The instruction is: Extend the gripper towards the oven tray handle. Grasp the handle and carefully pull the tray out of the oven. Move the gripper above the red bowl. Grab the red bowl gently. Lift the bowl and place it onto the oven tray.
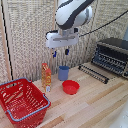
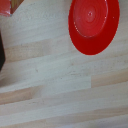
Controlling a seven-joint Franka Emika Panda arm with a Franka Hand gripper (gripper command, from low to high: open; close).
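While poised high over the desk (image 1: pixel 95 105) with pincer (image 1: pixel 61 52) released and empty: descend squarely onto red bowl (image 1: pixel 70 87) rim, clench gently, avoid blue cup (image 1: pixel 63 73).

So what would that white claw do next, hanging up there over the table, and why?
Probably drop straight down toward the small round bright-red plastic bowl. The white blocky claw hangs well above the wooden table, nothing between its blue-tipped fingers, and the wrist view shows the bowl almost beneath it, slightly off to one side. It may need a small sideways nudge first.
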